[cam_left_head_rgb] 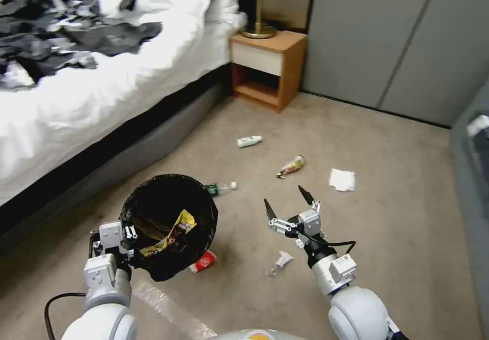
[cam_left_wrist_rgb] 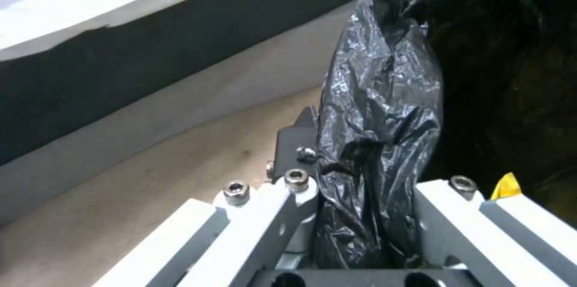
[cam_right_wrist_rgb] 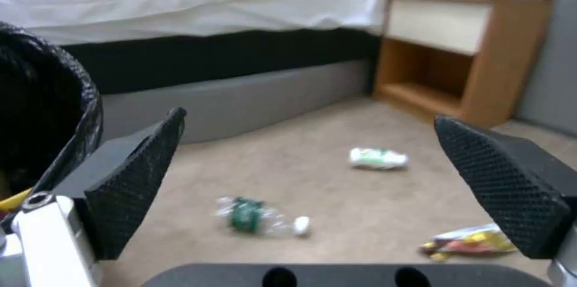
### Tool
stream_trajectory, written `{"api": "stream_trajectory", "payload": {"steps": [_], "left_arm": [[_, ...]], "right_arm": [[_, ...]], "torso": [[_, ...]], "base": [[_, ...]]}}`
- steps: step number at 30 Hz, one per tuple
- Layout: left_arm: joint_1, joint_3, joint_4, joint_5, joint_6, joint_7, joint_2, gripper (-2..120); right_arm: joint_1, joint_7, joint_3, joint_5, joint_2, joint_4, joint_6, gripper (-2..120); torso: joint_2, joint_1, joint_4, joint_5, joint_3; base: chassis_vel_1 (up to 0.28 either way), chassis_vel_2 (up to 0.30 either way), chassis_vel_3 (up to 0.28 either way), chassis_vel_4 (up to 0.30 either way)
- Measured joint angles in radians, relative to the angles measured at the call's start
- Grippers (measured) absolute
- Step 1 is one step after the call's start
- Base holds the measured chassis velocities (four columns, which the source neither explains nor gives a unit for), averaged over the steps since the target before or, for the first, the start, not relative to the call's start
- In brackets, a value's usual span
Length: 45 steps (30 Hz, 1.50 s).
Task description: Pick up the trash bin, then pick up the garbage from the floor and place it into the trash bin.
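The trash bin, with a black bag liner over its rim, hangs tilted above the floor. My left gripper is shut on its near rim, pinching the crinkled liner. A yellow wrapper lies inside. My right gripper hovers open and holds nothing, right of the bin; its fingers stand wide apart. Garbage lies on the carpet: a green-labelled clear bottle, a white bottle, a red and yellow wrapper, a white tissue, a red cup and a clear scrap.
A bed with white bedding and dark clothes runs along the left. A wooden nightstand stands at the far end, against grey wardrobe doors. Grey furniture borders the right. A clear plastic strip lies near my base.
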Motion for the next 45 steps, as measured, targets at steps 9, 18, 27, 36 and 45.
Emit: {"api": "stream_trajectory", "payload": {"steps": [9, 18, 27, 36, 45], "left_arm": [[0.000, 0.004, -0.003, 0.003, -0.001, 0.000, 0.001, 3], [0.004, 0.003, -0.005, 0.004, -0.002, 0.000, 0.000, 3], [0.000, 0.005, -0.003, 0.009, -0.003, 0.000, -0.001, 3], [-0.006, 0.014, 0.003, 0.016, -0.003, 0.000, -0.007, 3], [0.000, 0.020, 0.004, 0.026, -0.006, 0.001, -0.011, 3]], "right_arm": [[0.037, 0.080, -0.018, 0.197, -0.022, 0.017, -0.273, 100], [0.095, 0.153, -0.033, 0.356, -0.018, -0.094, -0.513, 100], [0.111, 0.157, -0.026, 0.371, 0.008, -0.281, -0.547, 100], [0.139, 0.152, -0.026, 0.372, 0.025, -0.418, -0.599, 100], [0.178, 0.147, -0.018, 0.371, 0.061, -0.527, -0.597, 100]], "torso": [[0.000, 0.000, -0.0007, -0.0001, 0.000], [0.000, 0.000, -0.0004, 0.0001, 0.000], [0.000, 0.000, -0.0005, 0.0000, 0.000], [0.000, 0.000, -0.0004, 0.0000, 0.000], [0.000, 0.000, -0.0004, -0.0001, 0.000]], "base": [[0.026, 0.038, 0.026, 0.023], [0.000, 0.000, 0.000, 0.000], [0.000, 0.000, 0.000, 0.000], [0.000, 0.000, 0.000, 0.000], [0.000, 0.000, 0.000, 0.000]]}}
